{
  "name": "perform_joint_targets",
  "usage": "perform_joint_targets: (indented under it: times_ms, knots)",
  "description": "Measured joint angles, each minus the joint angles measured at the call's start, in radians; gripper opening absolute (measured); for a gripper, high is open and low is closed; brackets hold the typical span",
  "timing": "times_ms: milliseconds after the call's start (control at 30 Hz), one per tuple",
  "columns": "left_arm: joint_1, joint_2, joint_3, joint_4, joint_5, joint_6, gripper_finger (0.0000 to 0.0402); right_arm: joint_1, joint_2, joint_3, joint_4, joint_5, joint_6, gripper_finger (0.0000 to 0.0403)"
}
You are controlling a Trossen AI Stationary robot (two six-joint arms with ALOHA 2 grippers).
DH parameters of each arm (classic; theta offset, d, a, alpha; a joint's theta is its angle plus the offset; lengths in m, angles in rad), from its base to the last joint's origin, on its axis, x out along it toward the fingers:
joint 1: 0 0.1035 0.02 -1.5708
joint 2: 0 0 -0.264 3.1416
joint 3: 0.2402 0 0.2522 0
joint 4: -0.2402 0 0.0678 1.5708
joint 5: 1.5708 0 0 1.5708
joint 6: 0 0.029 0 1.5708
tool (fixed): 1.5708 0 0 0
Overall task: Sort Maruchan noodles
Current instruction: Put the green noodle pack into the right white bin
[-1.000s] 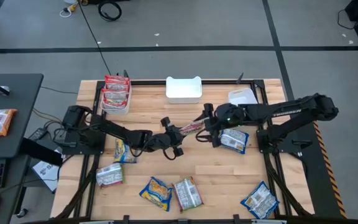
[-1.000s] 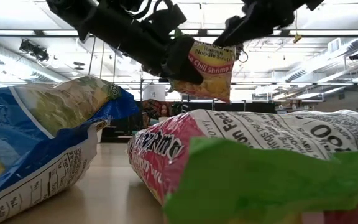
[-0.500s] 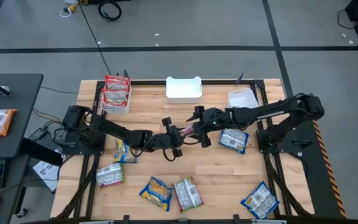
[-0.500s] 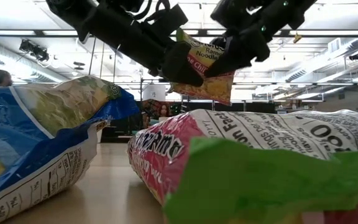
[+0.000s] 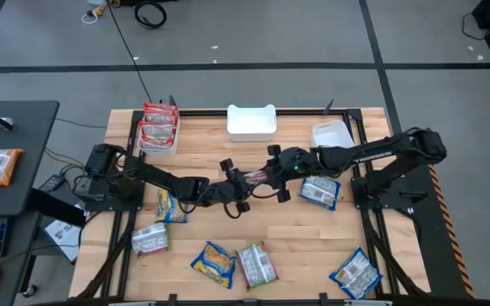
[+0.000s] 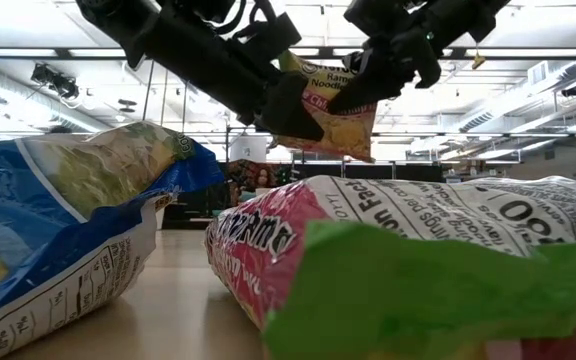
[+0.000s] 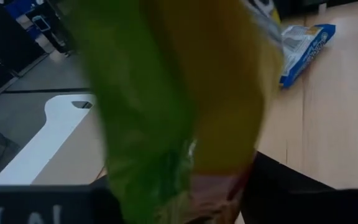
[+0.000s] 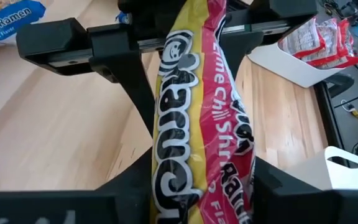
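Observation:
One Maruchan noodles packet (image 5: 256, 176), yellow, red and green, hangs in the air over the table's middle between my two grippers. My left gripper (image 5: 238, 180) is shut on its left end. My right gripper (image 5: 272, 174) is shut on its right end. The low view shows the packet (image 6: 333, 110) well above the table, with both grippers on it. Several more packets lie flat on the wood, among them a blue one (image 5: 320, 191) under the right arm. My left gripper pinches the packet's left end (image 6: 303, 100) between its two fingers, coming from the table's left and slanting down. The packet (image 7: 185, 93) fills the gap between the fingers and is clear of the table. My right gripper pinches the packet's right end (image 8: 197, 180) between its two fingers (image 8: 114, 190), slanting down from the table's right and lying along the packet. The packet (image 8: 197, 112) runs straight out from it to the left gripper, lifted clear of the table.
A white bin (image 5: 159, 140) at the far left holds red packets. Two more white bins stand at the far middle (image 5: 252, 121) and far right (image 5: 333, 133). Loose packets lie near the left (image 5: 171, 206), (image 5: 150, 239), front (image 5: 213, 263), (image 5: 256, 264) and right corner (image 5: 356, 274).
My right gripper has moved toward the table's left, up to the packet that my left gripper holds in the air, and has shut on its right end. The packet has stayed aloft, tipping slightly.

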Motion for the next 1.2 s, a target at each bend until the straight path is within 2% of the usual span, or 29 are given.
perform_joint_targets:
  times_ms: [167,367,467,567,633,733,967,1200]
  knots:
    - [-0.001,-0.031,0.0,-0.074,0.01,-0.064,0.0198,0.0,-0.028,0.0,-0.024,0.0,-0.004,0.0141]
    - [-0.025,-0.161,0.0,-0.412,0.032,-0.244,0.0258,-0.018,-0.16,0.002,-0.262,0.033,-0.052,0.015]
    - [-0.054,-0.21,-0.002,-0.606,0.035,-0.342,0.0279,-0.047,-0.263,0.002,-0.435,0.126,-0.098,0.0147]
    - [-0.092,-0.231,-0.004,-0.713,0.034,-0.424,0.0285,-0.103,-0.358,0.002,-0.637,0.277,-0.145,0.0144]
    - [-0.118,-0.233,-0.011,-0.715,0.031,-0.451,0.0285,-0.156,-0.409,0.002,-0.755,0.365,-0.15,0.0144]
    - [-0.152,-0.231,-0.026,-0.713,0.024,-0.476,0.0286,-0.246,-0.462,-0.003,-0.873,0.426,-0.15,0.0145]
    - [-0.191,-0.229,-0.026,-0.702,-0.02,-0.495,0.0286,-0.434,-0.506,-0.123,-0.905,0.427,-0.202,0.0145]
    - [-0.212,-0.229,-0.026,-0.702,-0.019,-0.495,0.0286,-0.557,-0.495,-0.292,-0.724,0.417,-0.277,0.0145]
